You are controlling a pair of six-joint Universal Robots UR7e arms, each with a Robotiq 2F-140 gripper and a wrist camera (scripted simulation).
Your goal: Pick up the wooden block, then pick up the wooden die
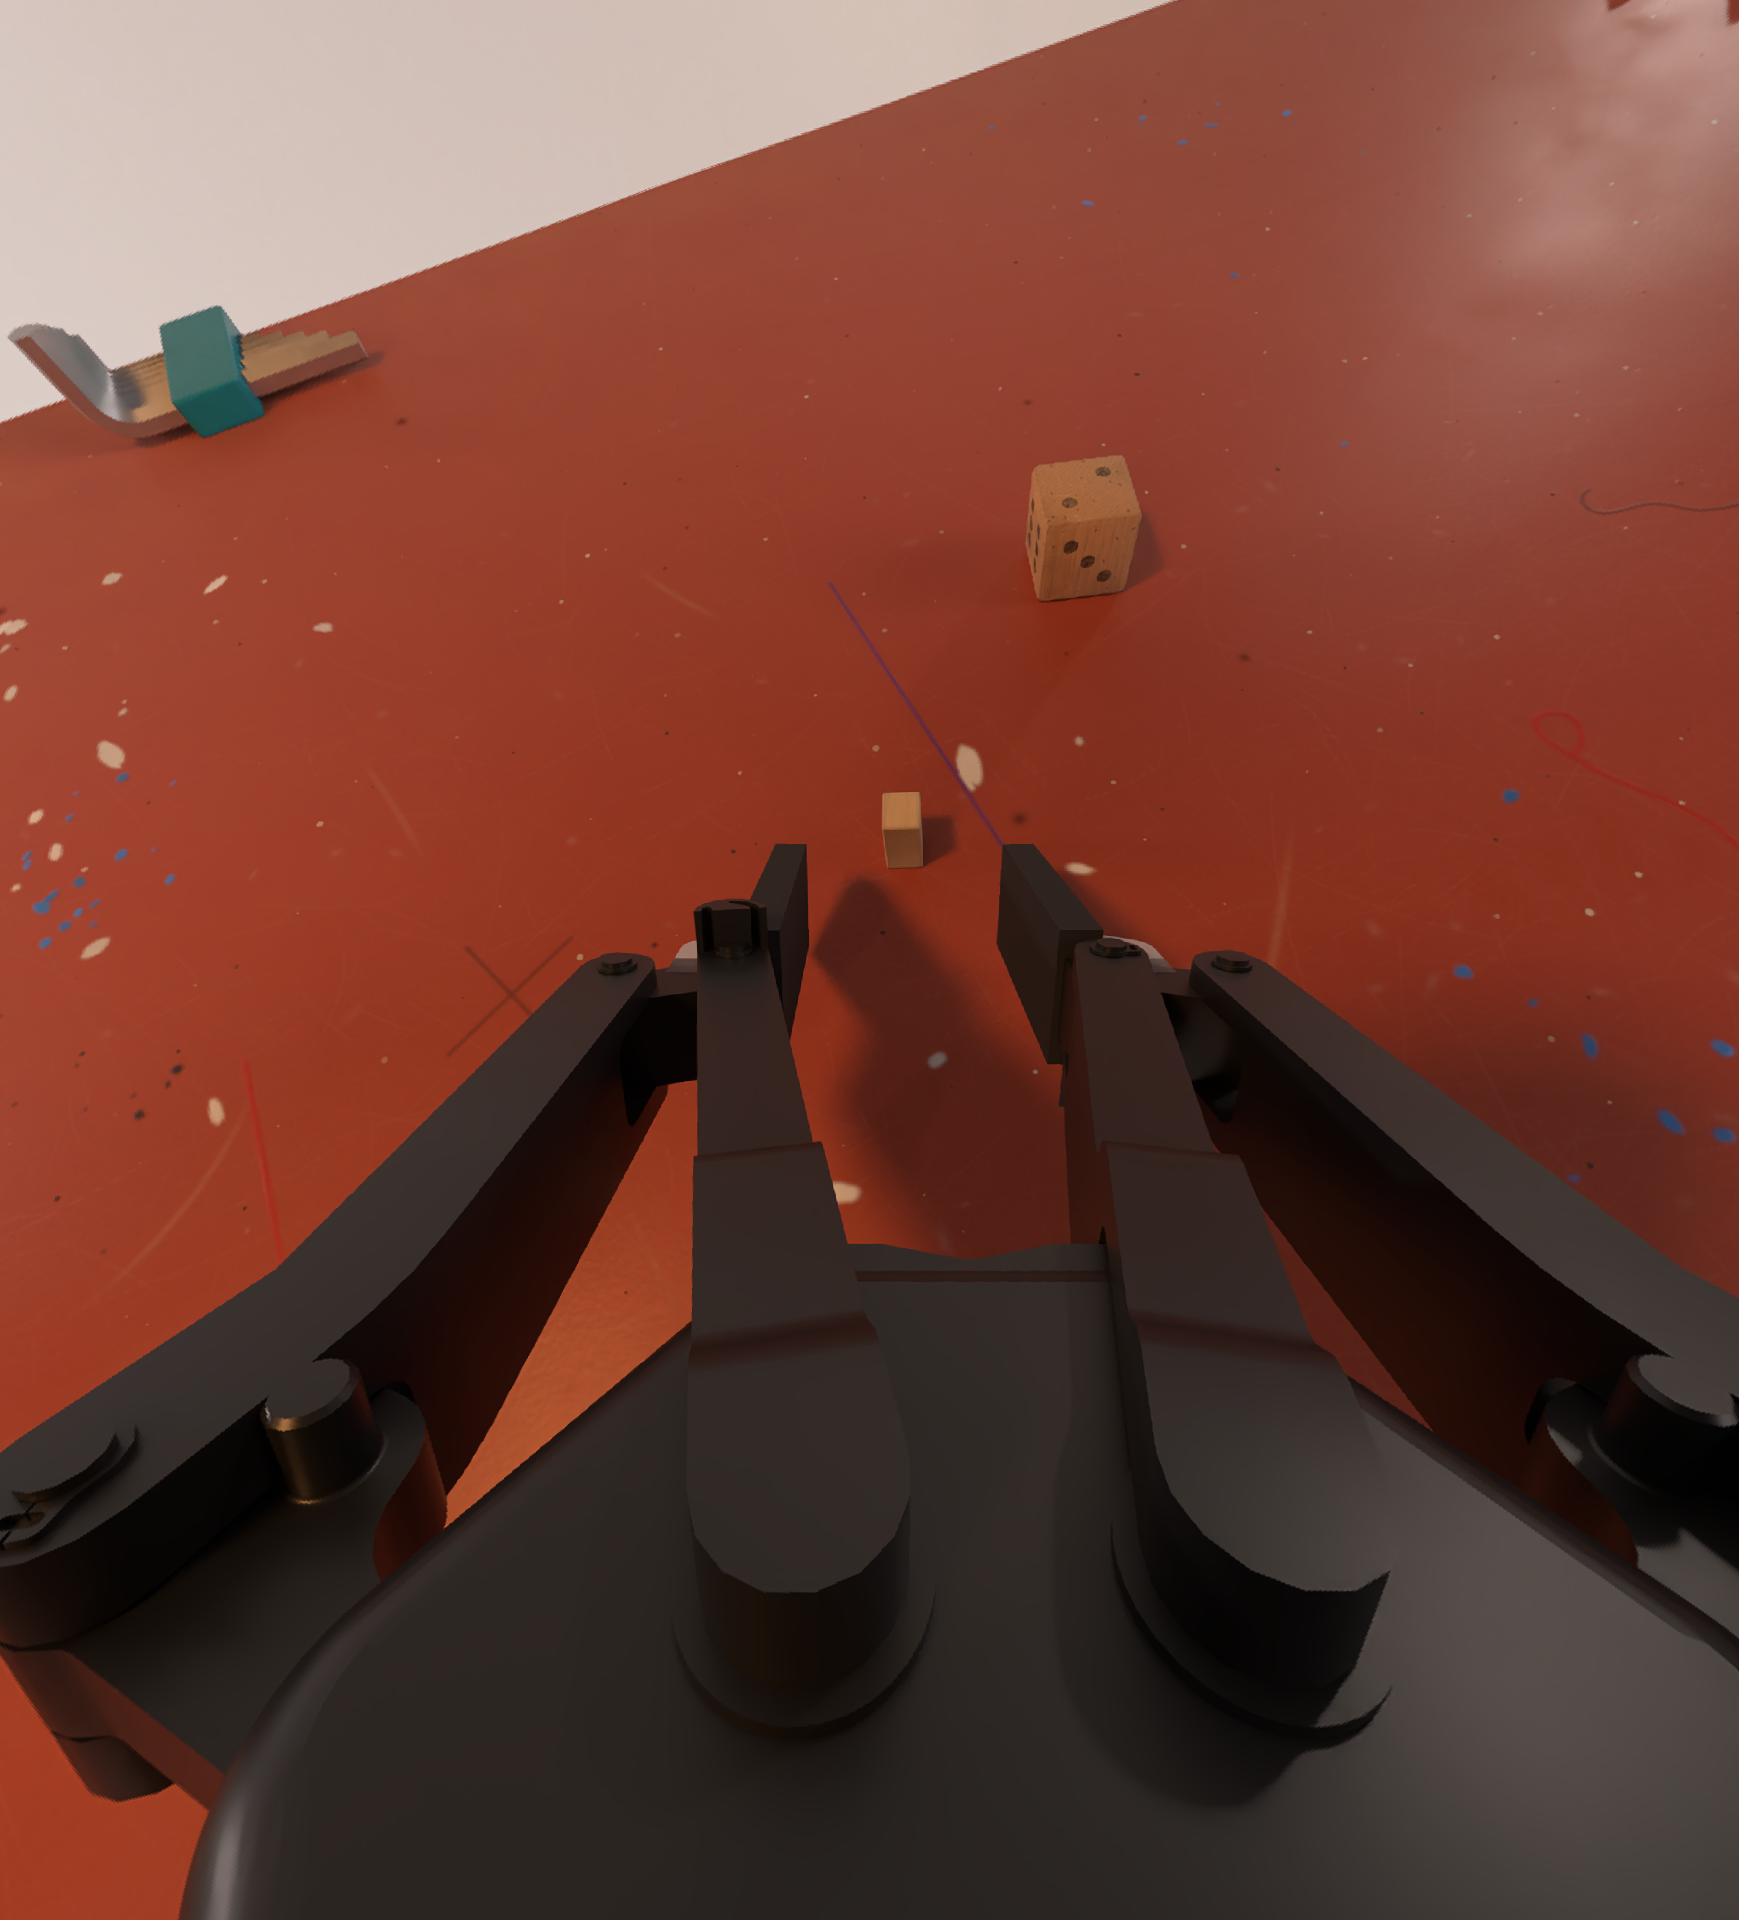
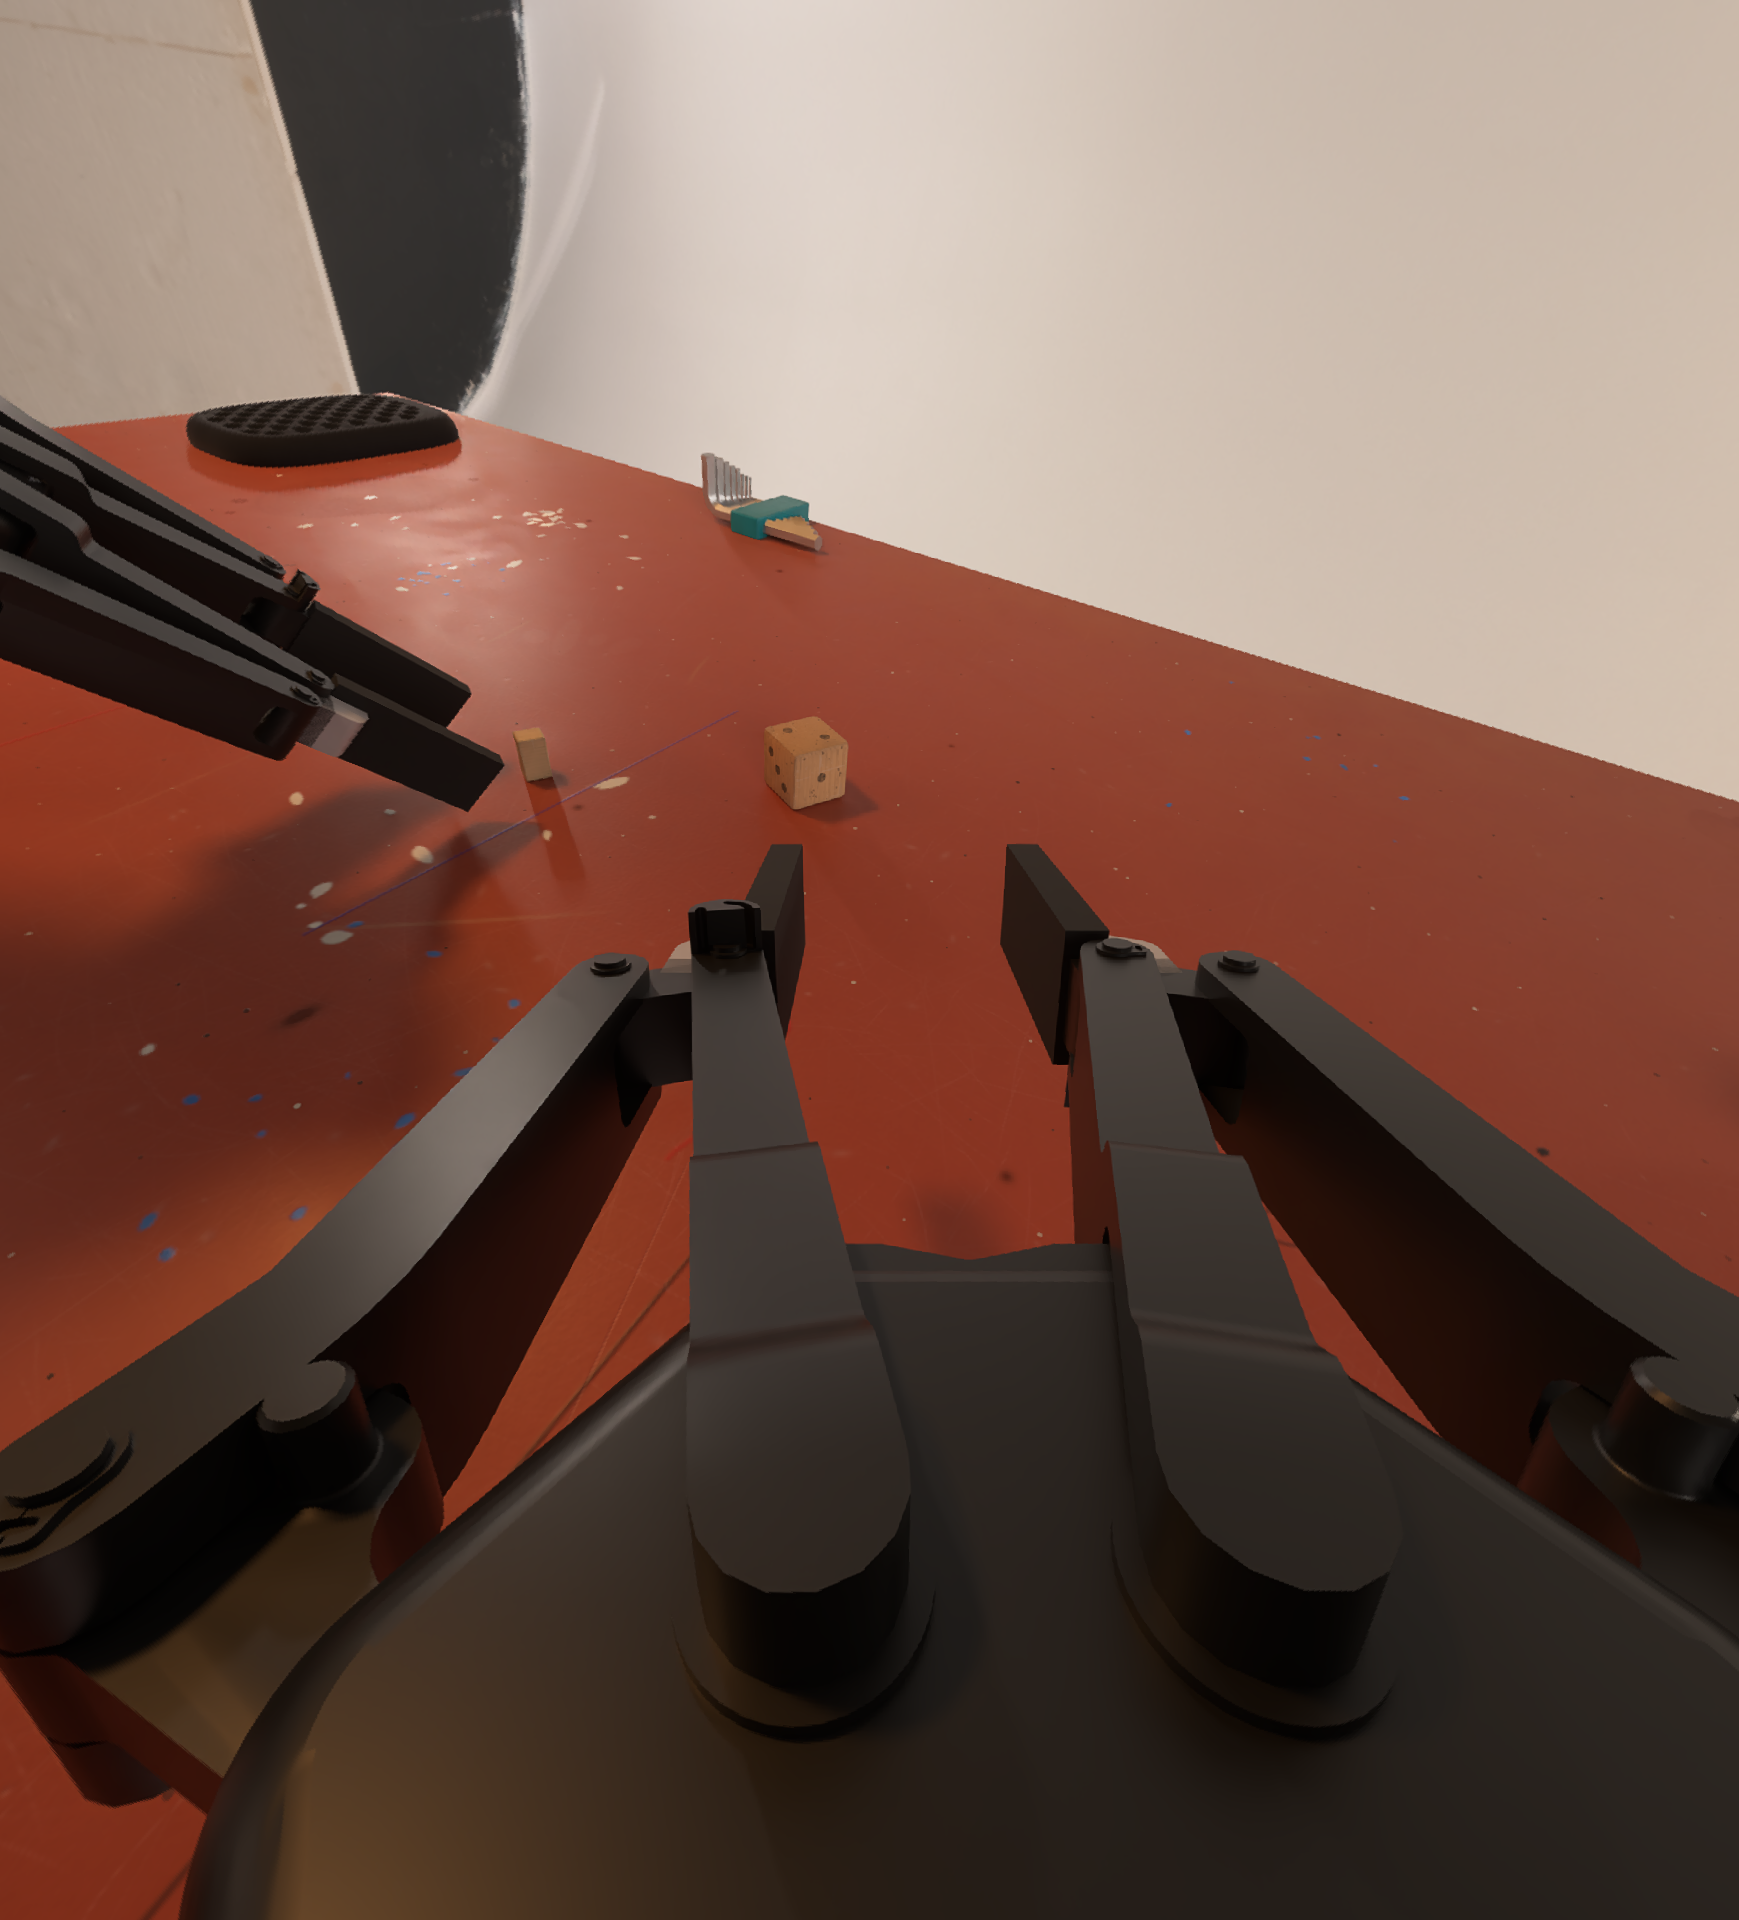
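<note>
A small pale wooden block [image 1: 901, 828] stands on the red table, just beyond the tips of my left gripper [image 1: 901, 873], which is open and empty. The wooden die [image 1: 1083, 528] with dark pips sits farther off, up and to the right. In the right wrist view the block [image 2: 533, 752] is left of the die [image 2: 805, 762]. The left gripper [image 2: 470, 743] comes in from the left there, its tips close to the block but apart from it. My right gripper [image 2: 901, 878] is open and empty, short of the die.
A set of hex keys in a teal holder [image 1: 205, 374] lies near the table's far edge; it also shows in the right wrist view [image 2: 766, 511]. A black perforated pad [image 2: 323, 428] lies at the far left corner. The red table [image 1: 1364, 364] is speckled with paint.
</note>
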